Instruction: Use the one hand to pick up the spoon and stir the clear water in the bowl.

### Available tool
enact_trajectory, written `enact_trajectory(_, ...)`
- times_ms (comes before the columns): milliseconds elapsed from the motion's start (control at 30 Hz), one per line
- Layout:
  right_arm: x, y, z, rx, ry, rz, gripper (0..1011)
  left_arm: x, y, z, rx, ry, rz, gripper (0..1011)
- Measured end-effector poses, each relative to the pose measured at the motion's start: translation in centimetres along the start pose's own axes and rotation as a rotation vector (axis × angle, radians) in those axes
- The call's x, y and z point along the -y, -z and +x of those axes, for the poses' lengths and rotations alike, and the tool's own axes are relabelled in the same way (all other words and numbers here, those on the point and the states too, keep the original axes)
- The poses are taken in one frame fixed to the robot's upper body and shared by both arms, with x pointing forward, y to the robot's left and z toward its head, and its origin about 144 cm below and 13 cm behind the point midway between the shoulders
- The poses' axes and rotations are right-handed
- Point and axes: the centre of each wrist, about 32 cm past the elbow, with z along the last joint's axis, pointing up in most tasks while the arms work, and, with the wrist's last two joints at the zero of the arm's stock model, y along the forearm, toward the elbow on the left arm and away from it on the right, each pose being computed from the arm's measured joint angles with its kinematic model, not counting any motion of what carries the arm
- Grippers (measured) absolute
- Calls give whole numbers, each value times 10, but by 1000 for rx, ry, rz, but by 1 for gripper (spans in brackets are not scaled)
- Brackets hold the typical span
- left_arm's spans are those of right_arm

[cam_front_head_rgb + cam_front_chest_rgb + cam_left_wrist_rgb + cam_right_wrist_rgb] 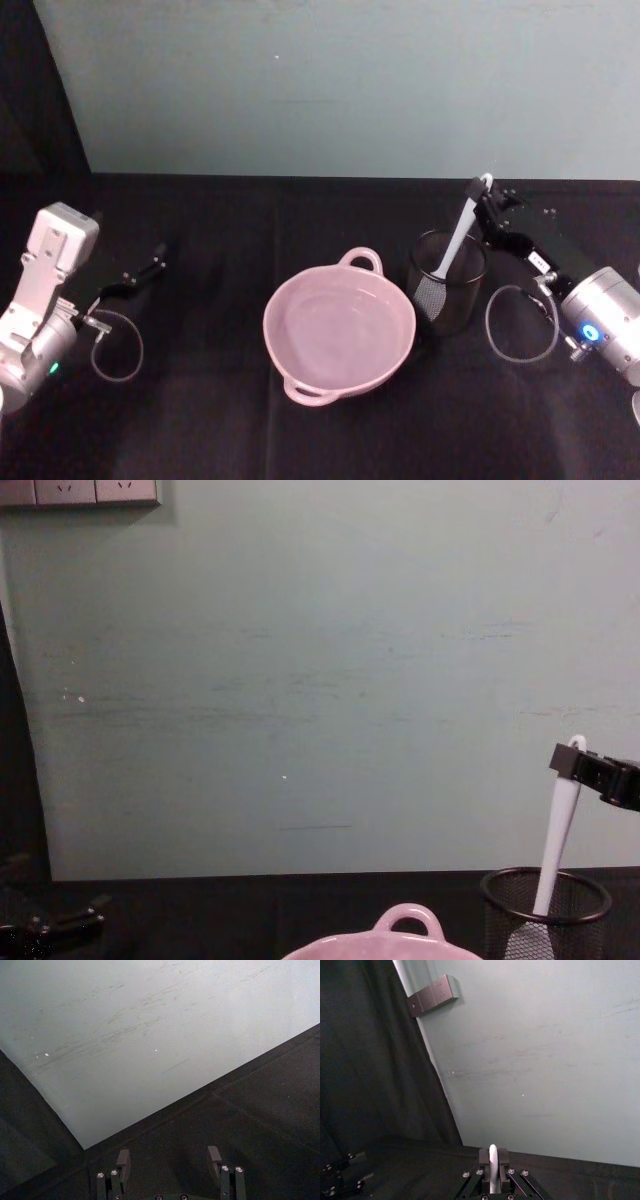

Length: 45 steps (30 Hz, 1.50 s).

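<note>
The black mesh cup (447,281) at 3 o'clock of the pink bowl (339,331) holds the white spoon (462,233), head down. The right pincer (484,201) clamps the spoon's loop end. The left pincer (158,256) stands wide, idle.

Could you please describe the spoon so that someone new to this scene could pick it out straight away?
Start at the pale pink round bowl in the middle of the black table; just to its right stands a black wire-mesh cup. The long slim white plastic spoon stands upright in that cup, its looped handle end pinched by the black right gripper. It is the one white, stick-like thing there.
</note>
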Motion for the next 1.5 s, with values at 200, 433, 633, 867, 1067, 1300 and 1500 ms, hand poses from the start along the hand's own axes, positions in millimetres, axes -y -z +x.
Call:
enact_trajectory(200,2,6,6,-51,26,8,110,0,0,0,0,0,0,1005)
enact_trajectory(433,8,11,14,-127,64,42,110,0,0,0,0,0,0,1005)
enact_trajectory(633,15,13,19,-140,109,36,110,0,0,0,0,0,0,1005)
enact_trajectory(867,18,14,21,-144,131,27,137,0,0,0,0,0,0,1005)
enact_trajectory(1067,18,15,20,-150,134,26,322,0,0,0,0,0,0,1005)
enact_trajectory(1300,23,13,17,-146,137,-2,536,0,0,0,0,0,0,1005)
enact_trajectory(1500,37,7,10,-116,126,-40,724,0,0,0,0,0,0,1005)
